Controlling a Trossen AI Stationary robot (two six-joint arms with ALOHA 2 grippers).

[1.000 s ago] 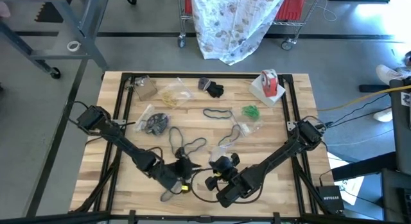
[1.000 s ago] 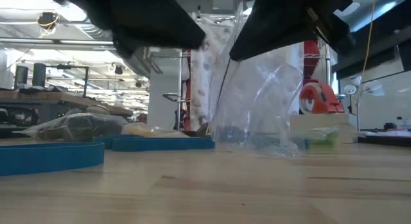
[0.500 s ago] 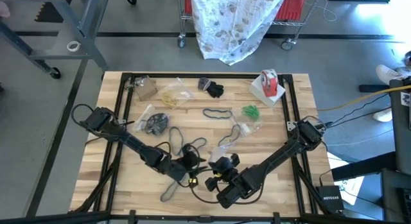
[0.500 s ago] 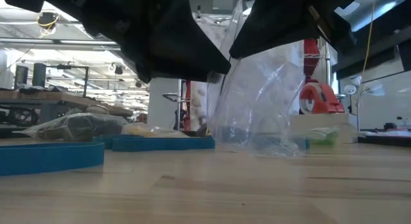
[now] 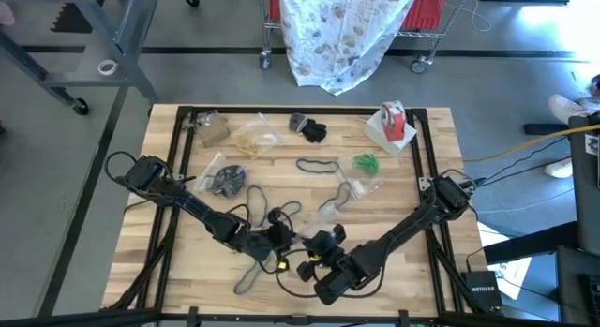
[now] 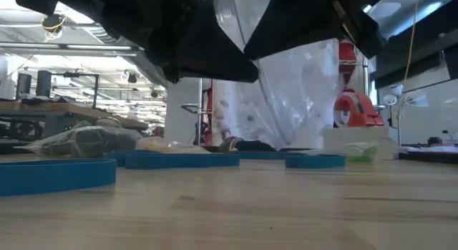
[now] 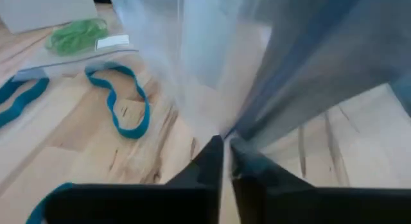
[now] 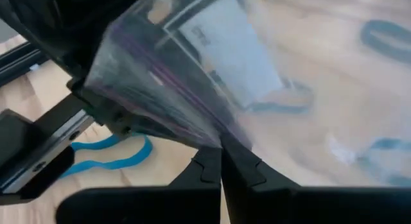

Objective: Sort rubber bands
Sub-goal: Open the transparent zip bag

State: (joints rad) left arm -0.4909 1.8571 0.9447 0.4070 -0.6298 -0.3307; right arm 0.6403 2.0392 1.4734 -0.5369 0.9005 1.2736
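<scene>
A clear plastic bag (image 6: 293, 85) hangs between my two grippers near the table's front middle. My left gripper (image 5: 284, 239) and my right gripper (image 5: 319, 245) are both shut on it, close together. Loose teal rubber bands lie on the wood: one (image 5: 319, 165) at mid-table, one (image 7: 122, 102) past the bag, one (image 8: 109, 160) below it. Green rubber bands (image 5: 366, 163) sit in another clear bag. Teal rubber bands (image 5: 267, 213) lie just beyond the left gripper. My left gripper pinches a gathered part of the clear bag's film (image 7: 226, 131) between its two fingers, slanting down from the table's left. The film fans out upward from the fingertips. My right gripper pinches the bag at its zip edge (image 8: 215, 135) between its two fingers, slanting down from the table's right. The bag spreads away from the fingertips.
A red-and-white tape roll (image 5: 394, 116) stands on a white box at the far right. Bags of tan bands (image 5: 248, 138) and dark bands (image 5: 227, 180) lie at the far left, with a black heap (image 5: 309, 130) at the far middle. Cables loop at the front edge (image 5: 248, 275).
My left gripper has gone toward the table's right and far side, up to the bag beside my right gripper. The bag, whose lower end rested crumpled on the table, is now drawn up and spread wider in the low view.
</scene>
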